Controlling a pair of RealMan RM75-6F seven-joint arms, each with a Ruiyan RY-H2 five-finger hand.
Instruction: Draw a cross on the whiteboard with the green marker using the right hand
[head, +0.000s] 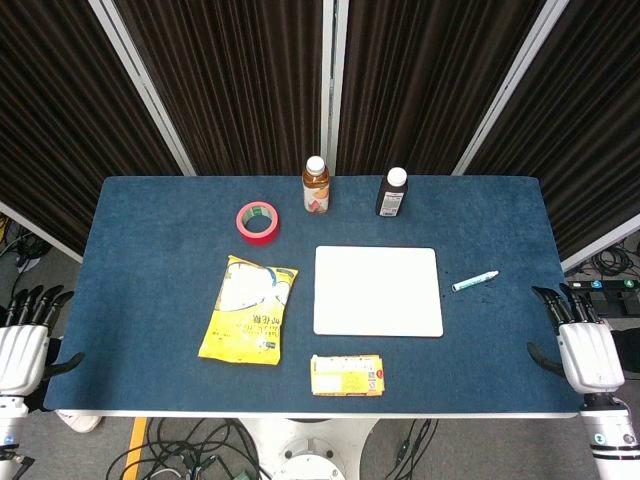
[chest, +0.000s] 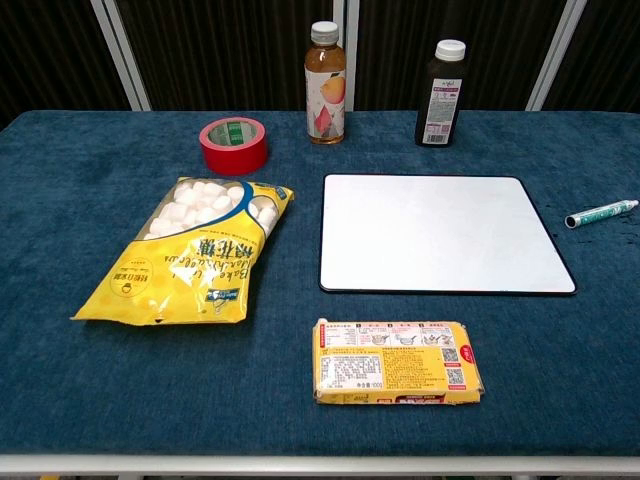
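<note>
Head view: whiteboard (head: 378, 291) lies flat and unmarked at centre of blue table (head: 150, 215); green marker (head: 475, 281) lies just right of it, apart from it; right hand (head: 583, 345) off table's right edge, fingers apart, holding nothing; left hand (head: 24, 340) off left edge, likewise empty with fingers spread.

Chest view: marshmallow bag (chest: 193, 250) left of whiteboard; yellow box (chest: 397, 362) in front; red tape roll (chest: 234, 146), juice bottle (chest: 325, 84) and dark bottle (chest: 442, 94) behind; neither hand visible here.
</note>
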